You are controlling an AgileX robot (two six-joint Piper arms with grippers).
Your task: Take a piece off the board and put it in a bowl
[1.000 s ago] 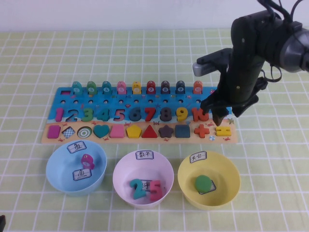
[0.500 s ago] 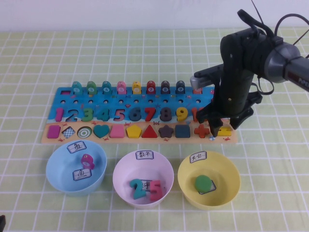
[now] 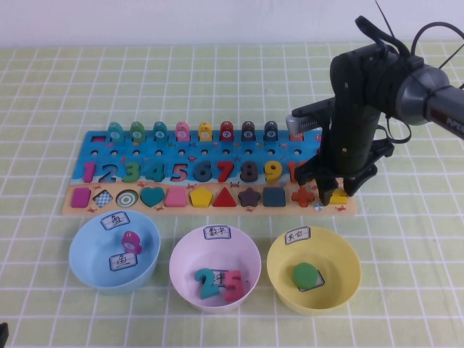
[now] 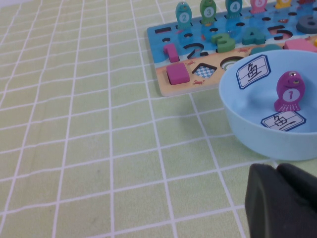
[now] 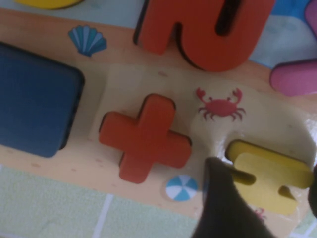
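Change since earlier: lowered a little further, the right pincer now has its dark fingers down at the board's right end, where a second ago it hung higher to the right of the orange ten.
Right pincer: right of centre in the high view; fingers apart, one on each side of the small yellow wooden equals sign, not visibly closed on it. In the right wrist view one dark finger overlaps that sign's near edge.
Equals sign: lying in its slot at the right end of the tan strip of the long blue-and-tan wooden puzzle board, just right of the orange plus sign.
Bowls: pale yellow round plastic bowl below the pincer, holding a green piece; pink bowl at bottom centre, light blue bowl at lower left.
Left pincer: only a dark bulk in the lower right of the left wrist view, over the green checked tabletop; whether its fingers are apart I cannot tell.
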